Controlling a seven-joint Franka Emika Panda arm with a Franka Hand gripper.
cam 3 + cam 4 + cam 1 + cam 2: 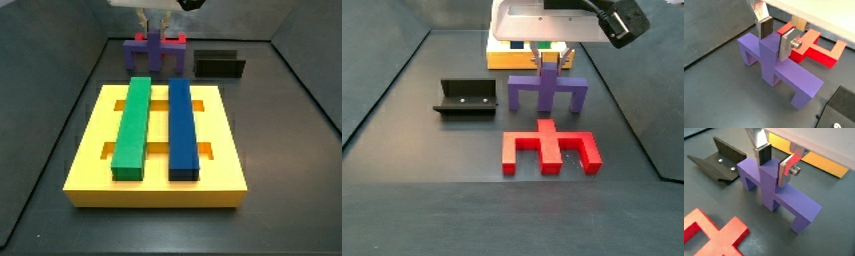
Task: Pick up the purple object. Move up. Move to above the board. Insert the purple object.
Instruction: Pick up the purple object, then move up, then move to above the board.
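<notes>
My main worry is the grip: the pincer (775, 36) has only the narrow raised stem of the purple object (774, 62) between its plates, so I judge an off-centre clamp could let the heavy crossbar swing or slip on the lift and spoil its line-up with the board (94, 150). The plates flank the stem, and they are clamped. The piece lies on the dark floor between the board and the red block (549, 150), matte and sharp-edged.
</notes>
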